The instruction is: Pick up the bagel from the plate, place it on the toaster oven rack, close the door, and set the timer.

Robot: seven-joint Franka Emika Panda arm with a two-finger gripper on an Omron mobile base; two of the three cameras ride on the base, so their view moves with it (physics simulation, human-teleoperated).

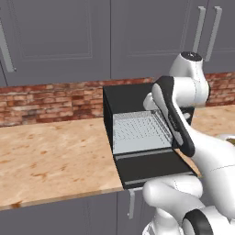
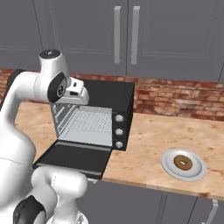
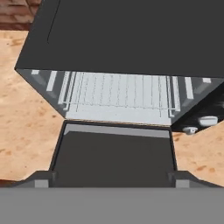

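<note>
I see tool (image 3: 112,179) spread wide, empty, hanging above lowered door (image 3: 114,158). Toaster oven rack (image 3: 118,94) bare inside cavity. Bagel (image 2: 183,163) sits on plate (image 2: 168,168), on table (image 2: 144,157), well right of toaster oven (image 2: 124,98).

Light wood-grain table (image 2: 148,153): black boxy toaster oven (image 2: 124,103) at the back by brick wall; round pale plate (image 2: 196,171) nr front edge.

Toaster oven's (image 1: 133,98) right side and part of its rack (image 1: 137,131) hidden behind the white arm (image 1: 176,119) in left base view; knob (image 2: 118,131) markings too small to read.
</note>
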